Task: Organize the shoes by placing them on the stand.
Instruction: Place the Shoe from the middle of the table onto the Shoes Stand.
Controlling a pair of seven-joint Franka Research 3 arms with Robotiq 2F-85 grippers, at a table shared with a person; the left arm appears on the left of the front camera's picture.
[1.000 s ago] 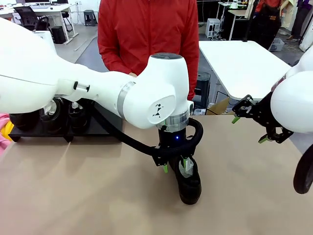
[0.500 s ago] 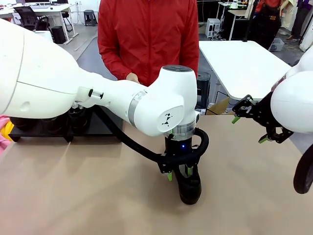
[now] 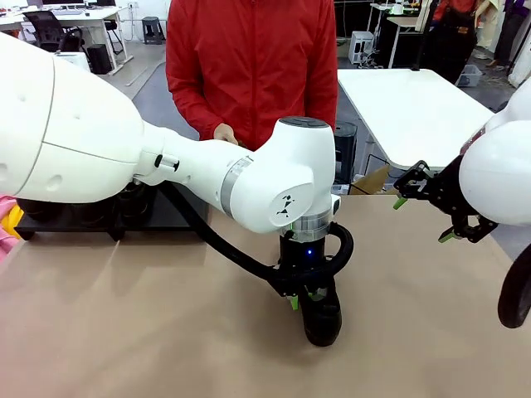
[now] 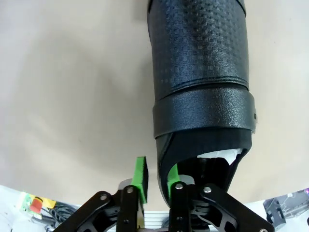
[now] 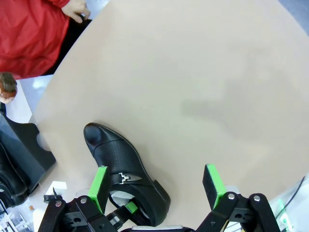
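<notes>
One glossy black shoe (image 3: 322, 319) stands on the tan tabletop near the front middle, toe toward me. My left gripper (image 3: 303, 297) comes straight down on its heel end. In the left wrist view the left gripper (image 4: 157, 178) has its jaws drawn narrow on the shoe's (image 4: 200, 72) collar wall, one green pad inside and one outside. My right gripper (image 3: 427, 217) hangs open above the table's right side, nothing between its fingers. From the right gripper (image 5: 157, 186) the same shoe (image 5: 123, 164) lies below and to the left. The black stand (image 3: 166, 217) sits at the far left with other shoes (image 3: 133, 199) on it.
A person in a red jacket (image 3: 249, 58) stands at the far side, one hand (image 3: 224, 133) near the table edge. My left arm's large white links cross above the table's far left edge. Bare tan tabletop (image 3: 124, 315) spreads across the front left and right.
The left gripper has sunk a little lower over the shoe's heel and its jaws have drawn together on the collar wall. The right arm has not moved.
</notes>
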